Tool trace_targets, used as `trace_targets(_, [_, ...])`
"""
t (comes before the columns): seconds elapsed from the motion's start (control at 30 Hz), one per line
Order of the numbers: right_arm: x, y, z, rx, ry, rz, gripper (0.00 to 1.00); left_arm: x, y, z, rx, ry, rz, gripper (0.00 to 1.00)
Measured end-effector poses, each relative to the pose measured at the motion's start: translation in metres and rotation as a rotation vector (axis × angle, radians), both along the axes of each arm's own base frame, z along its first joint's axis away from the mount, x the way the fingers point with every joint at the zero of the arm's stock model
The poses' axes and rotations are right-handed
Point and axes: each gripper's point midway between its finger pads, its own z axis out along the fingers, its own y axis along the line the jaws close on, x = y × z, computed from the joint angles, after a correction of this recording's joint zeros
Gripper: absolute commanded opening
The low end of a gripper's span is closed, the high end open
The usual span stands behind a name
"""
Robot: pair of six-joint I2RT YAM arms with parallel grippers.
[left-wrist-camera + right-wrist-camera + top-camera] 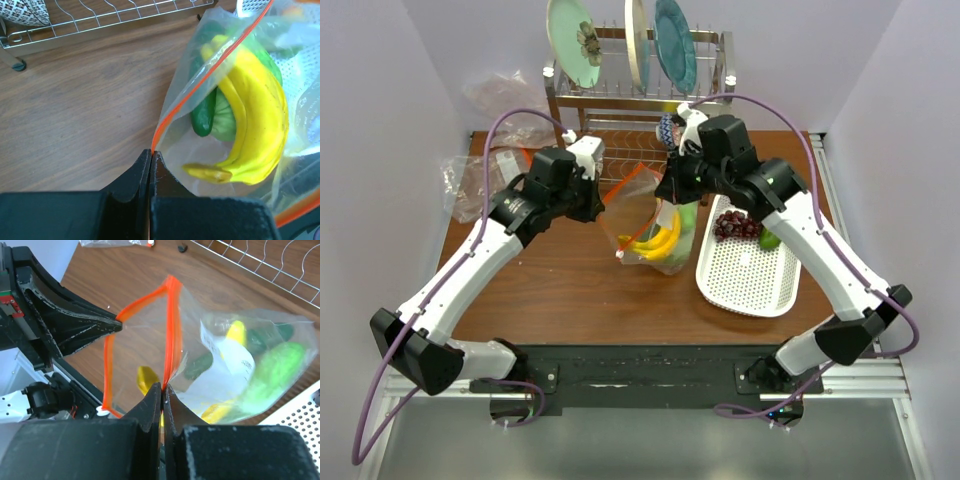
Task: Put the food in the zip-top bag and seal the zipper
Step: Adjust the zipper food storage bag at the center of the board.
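Note:
The clear zip-top bag (658, 232) hangs between my two grippers above the table, with its mouth held open. Its orange-red zipper (629, 182) forms a loop in the right wrist view (172, 325). My left gripper (151, 151) is shut on the middle of one side of the zipper strip (200, 85). My right gripper (163, 386) is shut on the strip at the other side. Inside the bag are yellow bananas (255, 125), a green cucumber (205, 115) and a pale green piece (277, 370). Dark purple grapes (735, 226) and a green piece (770, 240) lie on the white mesh basket (750, 280).
A metal dish rack (640, 100) with plates stands at the back, close behind both grippers. Crumpled clear bags (480, 170) lie at the back left. The mesh basket sits right of the bag, under my right arm.

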Motion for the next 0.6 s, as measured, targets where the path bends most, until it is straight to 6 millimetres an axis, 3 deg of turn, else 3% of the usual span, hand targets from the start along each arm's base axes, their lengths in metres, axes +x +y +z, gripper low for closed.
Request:
trace_targets(0.07, [-0.002, -0.002, -0.009, -0.004, 0.006, 0.000, 0.00, -0.002, 0.002, 0.003, 0.007, 0.004, 0.003, 0.00])
trace_targets(0.23, [-0.011, -0.010, -0.079, -0.103, 0.136, -0.009, 0.00, -0.002, 0.000, 0.027, -0.019, -0.030, -0.004, 0.00])
trace_targets(0.3, [-0.015, -0.014, -0.099, -0.136, 0.177, -0.017, 0.00, -0.002, -0.006, 0.025, -0.041, -0.034, -0.025, 0.00])
trace_targets(0.47, [-0.014, -0.013, -0.101, -0.129, 0.175, -0.021, 0.00, -0.010, -0.012, -0.017, -0.045, 0.059, -0.051, 0.00])
trace_targets(0.6, [-0.013, -0.012, -0.100, -0.126, 0.171, -0.023, 0.02, -0.010, -0.013, -0.019, -0.047, 0.063, -0.054, 0.00])
